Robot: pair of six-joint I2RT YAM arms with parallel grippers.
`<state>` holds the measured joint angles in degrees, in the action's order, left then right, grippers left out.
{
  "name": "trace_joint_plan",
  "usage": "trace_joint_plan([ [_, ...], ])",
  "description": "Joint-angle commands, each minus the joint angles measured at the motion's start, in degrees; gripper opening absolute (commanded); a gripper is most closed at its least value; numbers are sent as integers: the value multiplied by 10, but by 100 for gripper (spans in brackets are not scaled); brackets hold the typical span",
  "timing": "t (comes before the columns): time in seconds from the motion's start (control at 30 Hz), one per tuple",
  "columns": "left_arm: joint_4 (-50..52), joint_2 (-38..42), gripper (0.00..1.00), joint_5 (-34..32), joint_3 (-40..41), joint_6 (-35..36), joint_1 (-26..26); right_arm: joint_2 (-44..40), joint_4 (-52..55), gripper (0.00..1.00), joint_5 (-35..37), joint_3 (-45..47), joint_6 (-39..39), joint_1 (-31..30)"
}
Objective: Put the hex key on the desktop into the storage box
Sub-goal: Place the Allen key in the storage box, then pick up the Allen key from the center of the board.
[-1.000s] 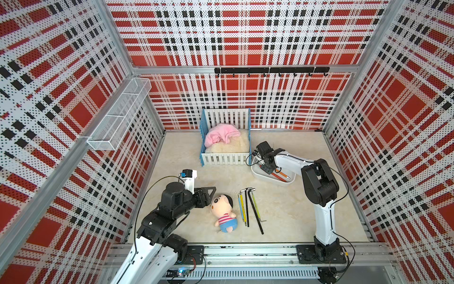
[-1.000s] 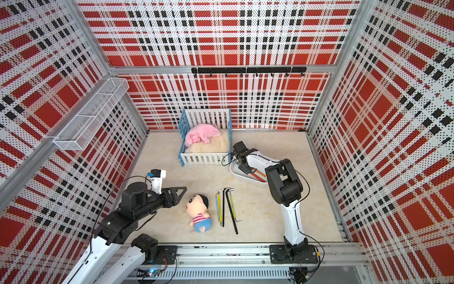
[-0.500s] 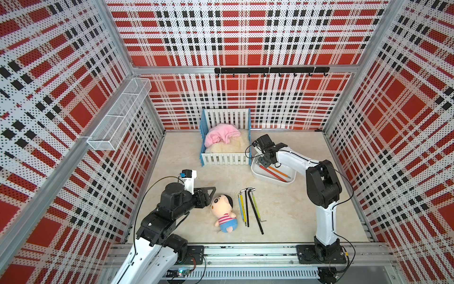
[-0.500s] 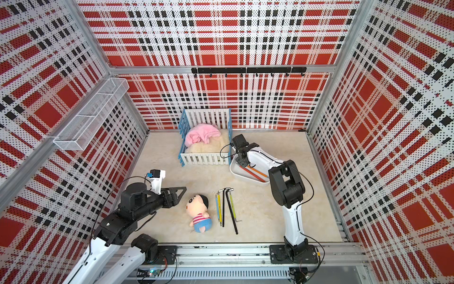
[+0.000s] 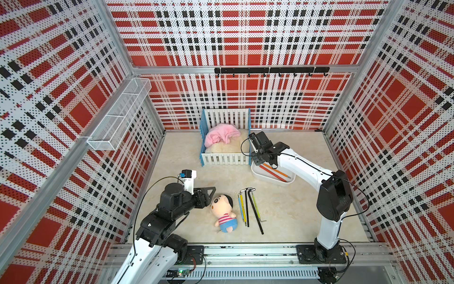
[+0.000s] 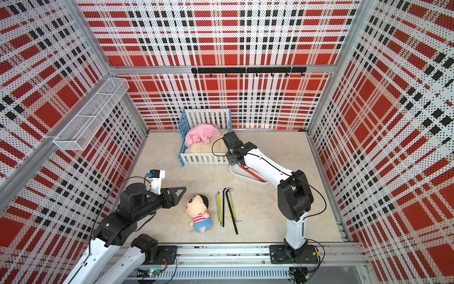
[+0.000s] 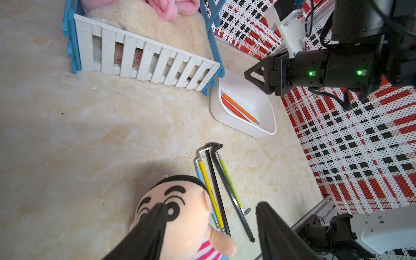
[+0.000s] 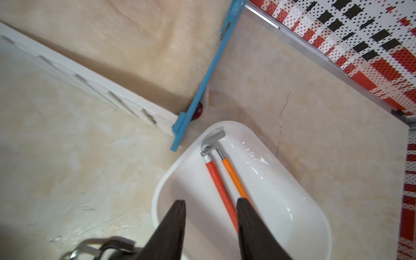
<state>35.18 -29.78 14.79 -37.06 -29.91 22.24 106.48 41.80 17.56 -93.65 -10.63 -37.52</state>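
In both top views, you had five hex keys (image 5: 246,209) lying on the worktop (image 5: 294,216) beside the doll (image 5: 222,209), well apart from the storage box (image 5: 269,179).

Left wrist view: the left fingers (image 7: 155,218) stood apart, holding nothing.

Right wrist view: the right fingers (image 8: 177,218) stood apart above the storage box, empty. The red and orange hex keys (image 8: 218,186) lay inside it.
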Motion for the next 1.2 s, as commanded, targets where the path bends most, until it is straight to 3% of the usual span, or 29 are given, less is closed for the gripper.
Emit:
trace_joint_plan([
  [0.0, -9, 7, 68, 1, -7, 7, 7, -45, 58, 44, -37, 30, -149, -8],
  [0.2, 5, 13, 68, -9, -8, 5, 18, -121, 68, 44, -95, 134, -246, -42],
  [0.47, 9, 16, 68, -11, -6, 5, 22, -109, 77, 37, -146, 226, -296, -112],
  [0.8, 9, 22, 68, -15, -6, 2, 22, -33, 77, 30, -160, 212, -304, -118],
  [1.17, 9, 24, 68, -17, -5, 0, 20, -15, 75, 27, -176, 239, -303, -124],
])
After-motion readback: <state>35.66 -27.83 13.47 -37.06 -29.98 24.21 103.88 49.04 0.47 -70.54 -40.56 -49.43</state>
